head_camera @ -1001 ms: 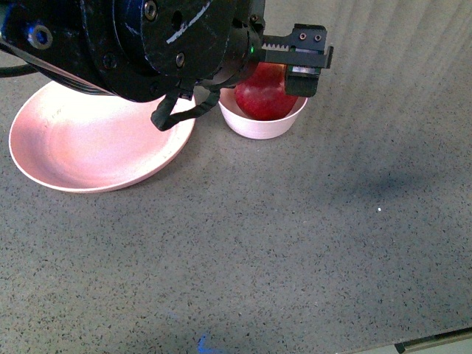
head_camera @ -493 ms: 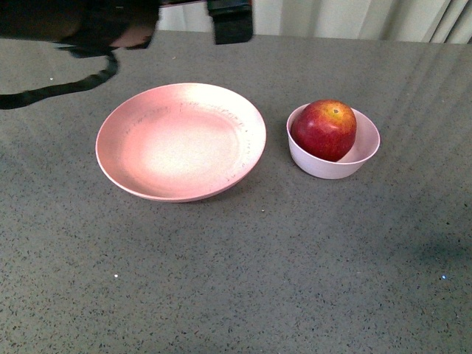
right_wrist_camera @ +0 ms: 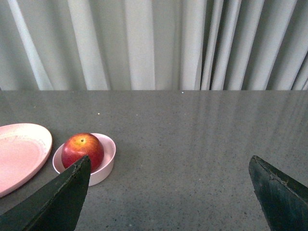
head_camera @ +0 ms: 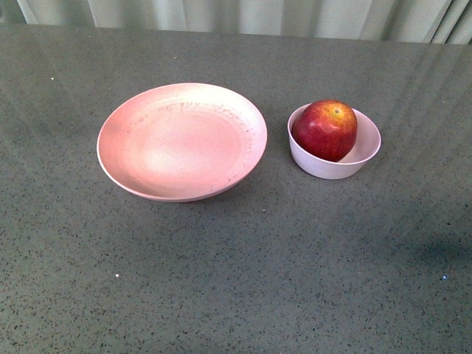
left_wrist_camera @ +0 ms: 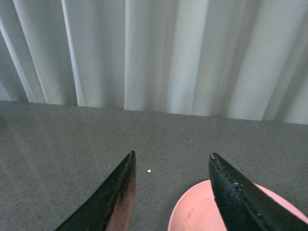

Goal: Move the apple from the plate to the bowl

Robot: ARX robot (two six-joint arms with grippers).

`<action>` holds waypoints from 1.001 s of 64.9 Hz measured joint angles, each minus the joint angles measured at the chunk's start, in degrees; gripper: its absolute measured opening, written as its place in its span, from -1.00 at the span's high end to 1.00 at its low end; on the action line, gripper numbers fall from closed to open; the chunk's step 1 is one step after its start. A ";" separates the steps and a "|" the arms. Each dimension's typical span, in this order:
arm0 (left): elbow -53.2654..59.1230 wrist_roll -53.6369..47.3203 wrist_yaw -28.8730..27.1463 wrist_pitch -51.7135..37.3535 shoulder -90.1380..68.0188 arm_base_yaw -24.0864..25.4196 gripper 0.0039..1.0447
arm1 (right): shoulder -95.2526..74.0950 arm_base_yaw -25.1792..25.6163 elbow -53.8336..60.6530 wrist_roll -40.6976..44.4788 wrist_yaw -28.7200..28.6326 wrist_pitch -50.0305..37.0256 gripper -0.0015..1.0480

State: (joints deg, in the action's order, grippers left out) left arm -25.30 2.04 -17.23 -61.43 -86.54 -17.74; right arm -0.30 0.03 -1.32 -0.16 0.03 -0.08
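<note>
We see a dark-red apple [head_camera: 325,130] with a yellow-orange patch at its stem sitting inside a small, deep, pale bowl [head_camera: 352,165]. It leans toward the side of the bowl nearest a wide, shallow pink plate [head_camera: 181,141]. The plate stands just beside the bowl without touching it, and nothing lies on it. Both rest on a speckled grey bench [head_camera: 236,280], with pale pleated curtains [right_wrist_camera: 154,43] behind.

Neither arm shows from the front. Through the left wrist camera we see the left hand [left_wrist_camera: 172,159] released, its two dark fingers [left_wrist_camera: 111,202] spread apart above the plate's edge and grasping nothing. The right hand [right_wrist_camera: 169,163] is likewise released, fingers spread wide, well apart from the bowl and apple.
</note>
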 joint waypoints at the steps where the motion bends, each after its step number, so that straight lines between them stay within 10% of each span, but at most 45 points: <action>1: 1.03 -0.28 0.57 -0.09 0.96 0.50 0.20 | 0.00 0.00 0.00 0.00 -0.02 0.00 -0.83; 13: 10.95 -1.14 5.68 -0.15 10.14 5.55 0.98 | 0.00 0.00 0.00 0.00 -0.02 0.00 -0.83; 65: 24.37 -1.49 17.25 21.62 45.27 17.49 0.97 | 0.00 0.00 0.00 0.00 -0.02 0.00 -0.83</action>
State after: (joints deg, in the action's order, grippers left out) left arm -0.93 0.56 0.01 -39.81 -41.28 -0.25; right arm -0.30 0.03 -1.32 -0.16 0.01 -0.08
